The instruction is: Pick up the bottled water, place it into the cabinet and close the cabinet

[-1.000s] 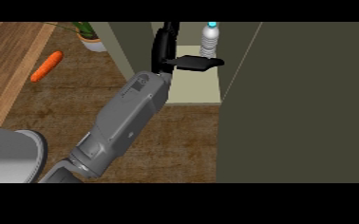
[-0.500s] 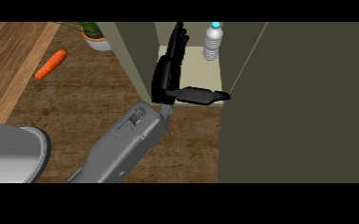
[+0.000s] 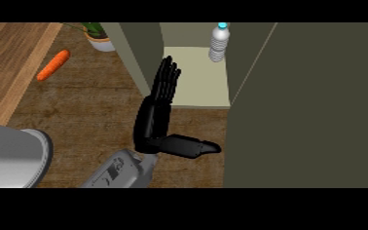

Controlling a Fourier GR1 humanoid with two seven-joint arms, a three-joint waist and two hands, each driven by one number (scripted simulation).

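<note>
Head view is showing the bottle (image 3: pixel 219 44) standing upright at the back right of the cabinet (image 3: pixel 201 83), well apart from the left hand (image 3: pixel 152 122). That hand is holding nothing: its fingers are lying straight and together, the thumb is sticking out rightward, and the fingertips are overlapping the cabinet's left edge. A carrot (image 3: pixel 53 64) and a plant (image 3: pixel 97 35) are sitting on the floor (image 3: pixel 86 102) to the left.

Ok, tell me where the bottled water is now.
Head view, upper centre-right: the bottled water stands upright at the back of the pale cabinet shelf, beyond and apart from the left hand.
</note>
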